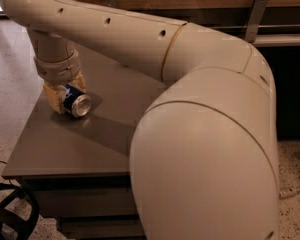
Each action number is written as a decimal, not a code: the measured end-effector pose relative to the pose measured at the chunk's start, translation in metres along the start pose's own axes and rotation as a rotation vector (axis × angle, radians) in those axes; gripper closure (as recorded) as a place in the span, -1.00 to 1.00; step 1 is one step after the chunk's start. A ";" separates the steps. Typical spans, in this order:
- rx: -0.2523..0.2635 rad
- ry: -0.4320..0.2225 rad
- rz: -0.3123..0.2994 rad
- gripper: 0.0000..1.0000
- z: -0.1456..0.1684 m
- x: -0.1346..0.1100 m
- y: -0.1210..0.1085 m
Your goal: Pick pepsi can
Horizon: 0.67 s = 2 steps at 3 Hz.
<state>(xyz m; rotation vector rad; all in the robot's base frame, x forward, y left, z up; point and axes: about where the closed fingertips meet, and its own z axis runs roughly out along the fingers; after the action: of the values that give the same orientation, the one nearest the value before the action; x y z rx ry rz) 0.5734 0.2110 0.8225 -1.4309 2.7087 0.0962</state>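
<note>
The small dark blue metal pepsi can (78, 104) lies on its side near the left edge of the flat grey-brown table (75, 149), its silver end turned toward the camera. The two-finger gripper (65, 94), at the end of the bulky cream arm (200, 64), reaches down over that same left part of the table. Its yellowish fingers (51, 96) are closed around the can, one on each side.

pepsi can (80, 105) half hidden by claw (65, 96) on table (85, 151), arm (205, 144) cut off
</note>
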 end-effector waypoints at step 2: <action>0.000 -0.001 0.000 1.00 -0.001 0.000 0.000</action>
<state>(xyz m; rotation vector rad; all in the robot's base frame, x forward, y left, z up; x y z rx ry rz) 0.5735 0.2108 0.8239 -1.4306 2.7082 0.0970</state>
